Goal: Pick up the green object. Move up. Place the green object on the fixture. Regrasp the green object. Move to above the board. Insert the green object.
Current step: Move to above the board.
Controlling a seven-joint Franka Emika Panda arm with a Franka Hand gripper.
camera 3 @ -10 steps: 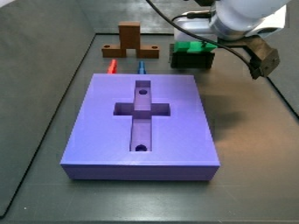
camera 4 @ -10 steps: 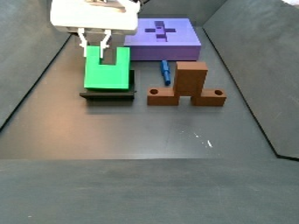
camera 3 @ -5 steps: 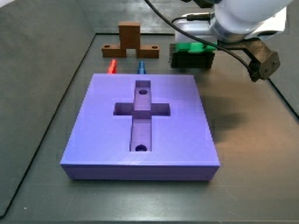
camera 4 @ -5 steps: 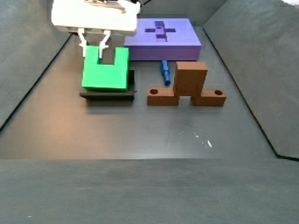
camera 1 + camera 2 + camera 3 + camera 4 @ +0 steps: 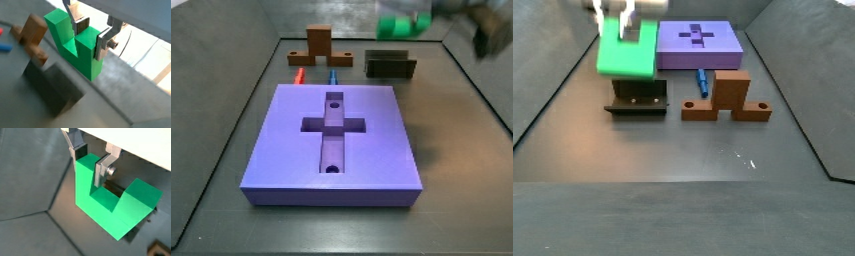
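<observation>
Now your claw [image 5: 93, 36] is clamped on one upright arm of the green object [image 5: 75, 42], silver fingers [image 5: 101, 169] pressed to both faces of that arm, and it carries the block in the air. A second ago the block sat on the fixture [image 5: 636, 100] near the far edge of the bench [image 5: 714, 200]; it has since risen clear, and both side views show the fixture bare, the green object [image 5: 625, 52] blurred above it. You can judge the regrasp done and the lift begun. The board [image 5: 334, 140] lies toward the middle of the bench, cross recess open. The brown block [image 5: 730, 98] stands beside the fixture, untouched. Next you must carry it over the board.
</observation>
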